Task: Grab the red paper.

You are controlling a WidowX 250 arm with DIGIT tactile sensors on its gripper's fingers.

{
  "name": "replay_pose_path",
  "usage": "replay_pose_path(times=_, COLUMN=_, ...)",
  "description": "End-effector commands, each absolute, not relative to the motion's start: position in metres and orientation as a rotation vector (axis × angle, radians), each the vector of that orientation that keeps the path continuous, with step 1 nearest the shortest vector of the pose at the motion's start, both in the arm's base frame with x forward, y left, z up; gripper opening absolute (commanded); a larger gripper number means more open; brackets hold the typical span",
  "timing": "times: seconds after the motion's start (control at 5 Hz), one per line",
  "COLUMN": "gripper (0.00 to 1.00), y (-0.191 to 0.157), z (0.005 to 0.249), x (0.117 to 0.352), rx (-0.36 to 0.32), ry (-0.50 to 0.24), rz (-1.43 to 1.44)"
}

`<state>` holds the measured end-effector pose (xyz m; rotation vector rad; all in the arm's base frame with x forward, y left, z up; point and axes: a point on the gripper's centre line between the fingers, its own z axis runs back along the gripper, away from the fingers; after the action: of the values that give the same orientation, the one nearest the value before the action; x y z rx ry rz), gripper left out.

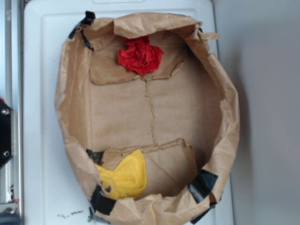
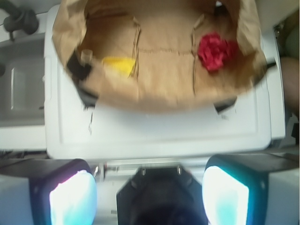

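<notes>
The red paper (image 1: 140, 56) is a crumpled, rose-like wad lying on the floor of the brown paper bag (image 1: 229, 126), near its far end. The wrist view shows the red paper (image 2: 215, 51) at upper right, inside the bag (image 2: 164, 101). My gripper (image 2: 149, 192) fills the bottom of the wrist view, its two pale fingers (image 2: 72, 197) spread wide apart with nothing between them. It hangs well short of the bag, over the near edge of the white surface. The exterior view does not show the gripper.
A yellow textured cloth (image 1: 123, 177) lies in the bag's near end, and shows as the yellow cloth (image 2: 119, 65) in the wrist view. Black tape (image 1: 202, 183) holds the bag's corners. The bag rests on a white tray-like surface (image 1: 42, 140). A metal rail (image 1: 11, 70) runs along the left.
</notes>
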<state>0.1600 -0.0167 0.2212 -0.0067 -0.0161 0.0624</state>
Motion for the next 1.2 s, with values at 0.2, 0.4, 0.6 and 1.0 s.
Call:
replay_pose_path(times=0.2, gripper=1.00, y=-0.010, z=0.222, x=0.199, rx=0.015, ry=0.011, rz=0.137)
replay_pose_path(times=0.4, gripper=1.00, y=-0.010, z=0.222, x=0.199, rx=0.015, ry=0.011, rz=0.137)
replay_pose_path(times=0.6, gripper=1.00, y=-0.011, z=0.210, x=0.227, rx=0.034, ry=-0.029, rz=0.165)
replay_pose_path(times=1.0, gripper=1.00, y=-0.006, z=0.206, x=0.263, rx=0.115, ry=-0.125, rz=0.050)
